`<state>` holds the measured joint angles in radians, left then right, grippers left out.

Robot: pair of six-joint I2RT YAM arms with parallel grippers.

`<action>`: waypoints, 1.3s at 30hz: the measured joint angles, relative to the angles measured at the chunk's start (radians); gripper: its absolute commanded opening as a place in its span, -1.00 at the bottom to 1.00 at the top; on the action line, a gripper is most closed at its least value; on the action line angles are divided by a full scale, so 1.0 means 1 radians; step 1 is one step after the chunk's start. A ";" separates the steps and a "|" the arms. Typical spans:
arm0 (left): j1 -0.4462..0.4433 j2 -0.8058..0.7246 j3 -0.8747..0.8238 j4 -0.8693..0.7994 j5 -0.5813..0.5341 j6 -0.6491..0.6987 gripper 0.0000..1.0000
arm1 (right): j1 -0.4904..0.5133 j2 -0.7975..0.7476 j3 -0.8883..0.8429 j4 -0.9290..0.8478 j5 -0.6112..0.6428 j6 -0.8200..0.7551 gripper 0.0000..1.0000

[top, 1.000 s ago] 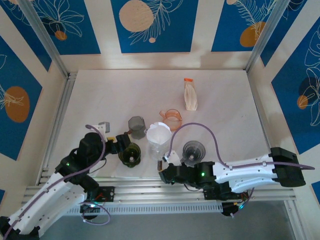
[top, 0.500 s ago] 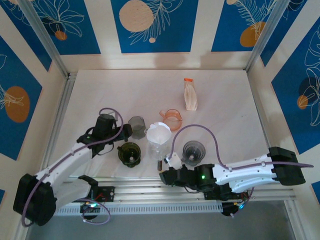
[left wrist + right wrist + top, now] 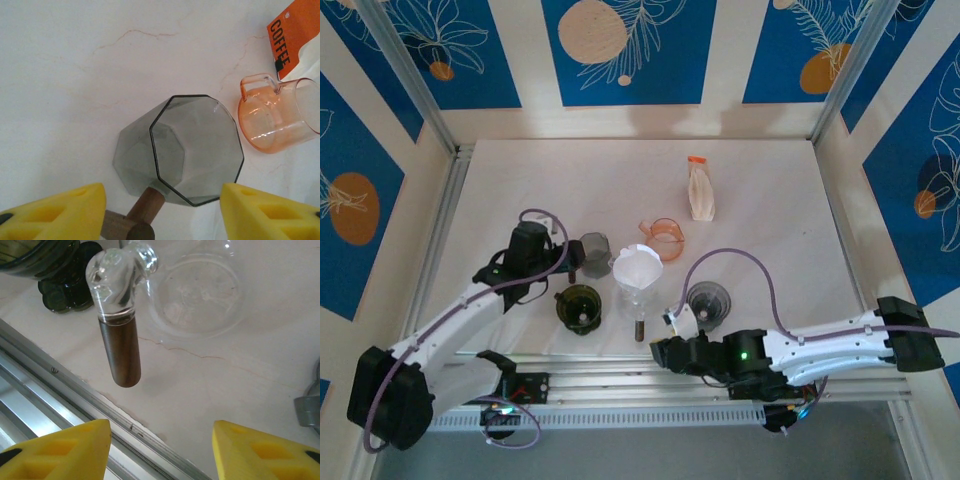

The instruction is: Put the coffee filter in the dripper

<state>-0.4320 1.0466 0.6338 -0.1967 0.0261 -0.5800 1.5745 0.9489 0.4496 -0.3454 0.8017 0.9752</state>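
Coffee filter (image 3: 637, 265) is in neither grip. L gripper (image 3: 161, 207): jaws part-open, empty, either side of the wooden handle (image 3: 144, 206) of the smoky grey glass cup (image 3: 185, 150); orange cup (image 3: 272, 117) just beyond. R gripper (image 3: 160, 445): jaws apart, empty, facing the wood-tipped handle (image 3: 119, 347) of the clear glass dripper (image 3: 192, 295). Progress: filter looks already seated mouth-up in that clear dripper, mid-table, so prob. little left but backing off. Seating depth: can't tell. Filter itself: white paper cone, open, uncrushed.

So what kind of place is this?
Probably a robot test booth dressed as a pour-over coffee station: blue printed wall panels and aluminium framing enclose a white table holding a grey cup, paper filter and coffee bag.
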 measured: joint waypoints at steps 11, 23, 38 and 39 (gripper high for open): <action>-0.018 0.013 -0.084 -0.005 0.015 0.015 0.25 | 0.000 -0.049 -0.021 -0.036 0.014 0.019 0.13; -0.032 0.069 -0.084 0.023 0.014 0.040 -0.11 | -0.005 -0.068 -0.035 -0.052 0.022 0.030 0.13; -0.035 0.047 -0.084 0.002 -0.049 0.038 -0.43 | -0.011 -0.068 -0.035 -0.052 0.021 0.030 0.13; -0.035 0.035 -0.084 -0.013 -0.059 0.038 -0.43 | -0.011 -0.068 -0.035 -0.052 0.022 0.030 0.13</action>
<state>-0.4675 1.0813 0.5503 -0.2096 -0.0326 -0.5423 1.5631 0.8806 0.4141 -0.3977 0.8234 1.0054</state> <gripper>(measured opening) 0.286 0.567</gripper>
